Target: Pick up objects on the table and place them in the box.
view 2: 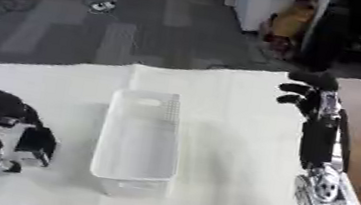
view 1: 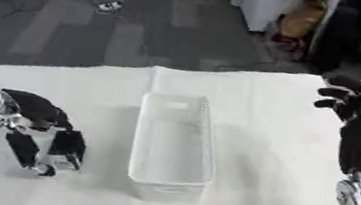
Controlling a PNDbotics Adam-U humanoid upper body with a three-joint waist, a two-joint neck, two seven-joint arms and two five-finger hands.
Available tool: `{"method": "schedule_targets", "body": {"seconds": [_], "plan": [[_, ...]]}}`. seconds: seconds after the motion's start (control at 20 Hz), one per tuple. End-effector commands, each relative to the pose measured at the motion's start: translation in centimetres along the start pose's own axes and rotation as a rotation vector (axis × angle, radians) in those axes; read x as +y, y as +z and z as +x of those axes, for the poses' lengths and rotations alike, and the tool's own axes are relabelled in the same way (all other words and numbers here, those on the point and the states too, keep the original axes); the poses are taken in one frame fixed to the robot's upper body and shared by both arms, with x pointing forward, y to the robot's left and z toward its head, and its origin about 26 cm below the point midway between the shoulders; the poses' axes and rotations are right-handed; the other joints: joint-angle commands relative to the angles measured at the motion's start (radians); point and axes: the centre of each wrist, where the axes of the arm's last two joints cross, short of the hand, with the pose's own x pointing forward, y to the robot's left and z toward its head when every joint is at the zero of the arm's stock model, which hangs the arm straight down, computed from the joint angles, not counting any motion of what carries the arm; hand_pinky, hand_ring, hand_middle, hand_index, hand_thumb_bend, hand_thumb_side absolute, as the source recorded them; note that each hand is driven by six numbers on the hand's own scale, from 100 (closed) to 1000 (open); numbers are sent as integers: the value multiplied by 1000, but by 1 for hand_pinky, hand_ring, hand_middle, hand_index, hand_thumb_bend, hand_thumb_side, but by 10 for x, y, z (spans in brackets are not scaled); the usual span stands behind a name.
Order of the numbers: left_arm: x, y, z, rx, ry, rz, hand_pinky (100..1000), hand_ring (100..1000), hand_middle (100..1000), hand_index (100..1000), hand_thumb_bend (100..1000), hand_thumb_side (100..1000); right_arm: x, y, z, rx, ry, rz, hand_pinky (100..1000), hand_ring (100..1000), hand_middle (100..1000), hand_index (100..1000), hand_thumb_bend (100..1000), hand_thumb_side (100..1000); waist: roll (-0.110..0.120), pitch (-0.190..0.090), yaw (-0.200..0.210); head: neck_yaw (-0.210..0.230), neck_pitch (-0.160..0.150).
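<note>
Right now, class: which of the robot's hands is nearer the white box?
Left. The left hand sits just left of the white box; the right hand is raised farther right.

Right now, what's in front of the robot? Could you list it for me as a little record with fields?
surface: table under a white cloth
box: white box, mid-table, looks empty
left hand: left hand, low at the view's left, fingers pointing down at the cloth, holding nothing visible
right hand: right hand, near the table's right edge, fingers curled, holding nothing
objects to pick: a small black box at the left hand's fingers
</note>
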Motion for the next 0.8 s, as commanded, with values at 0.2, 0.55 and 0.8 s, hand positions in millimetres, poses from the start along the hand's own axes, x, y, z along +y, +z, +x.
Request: {"method": "schedule_targets", "body": {"seconds": [0.2,0.55,0.8], "plan": [[7,8,-11,-46,-83,-58,910,728,785,918,423,687,-1,-7,7,-33,0,4,547,624,660,710,201,1000,-3,-14,2,11,-5],[1,8,-14,-31,-20,70,799,619,686,833,334,836,-1,-6,7,-32,-1,4,547,624,660,709,200,1000,-4,-14,4,6,-6],[-4,5,-16,-25,27,136,783,605,681,826,325,927,-1,-6,6,-31,-2,4,547,624,660,709,200,1000,-5,-14,5,2,-9]]}}
